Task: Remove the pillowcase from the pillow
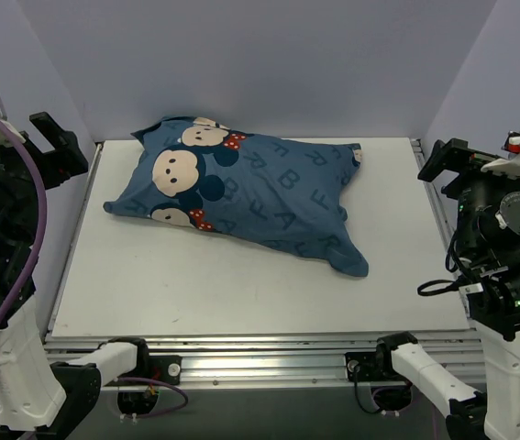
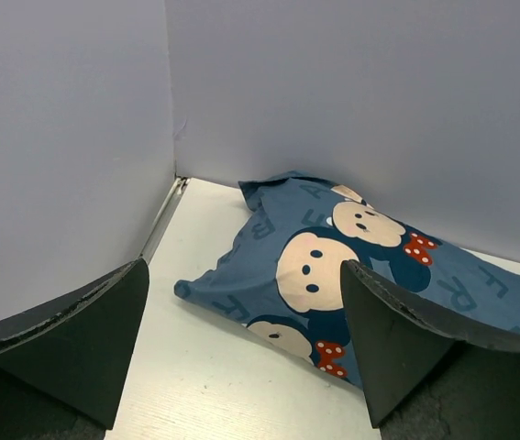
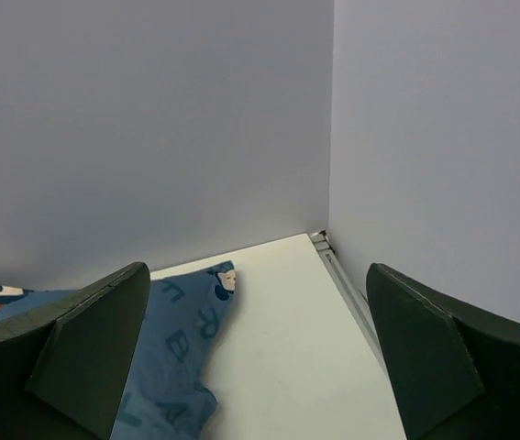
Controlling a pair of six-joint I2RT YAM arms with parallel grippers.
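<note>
The dark-blue pillowcase (image 1: 250, 191) with letters and cartoon mouse faces lies plump on the white table, stretching from back left to front right. The white pillow is hidden inside it. The pillowcase also shows in the left wrist view (image 2: 333, 275) and in the right wrist view (image 3: 172, 357). My left gripper (image 1: 55, 137) is raised at the table's left edge, open and empty, with the case's mouse-face end between its fingers in the left wrist view (image 2: 241, 353). My right gripper (image 1: 443, 158) is raised at the right edge, open and empty (image 3: 255, 362).
The white table (image 1: 195, 275) is closed in by blue-grey walls at the back and both sides. A metal rail (image 1: 260, 344) runs along the near edge, with the arm bases below it. Bare table surface lies in front of and to the right of the pillowcase.
</note>
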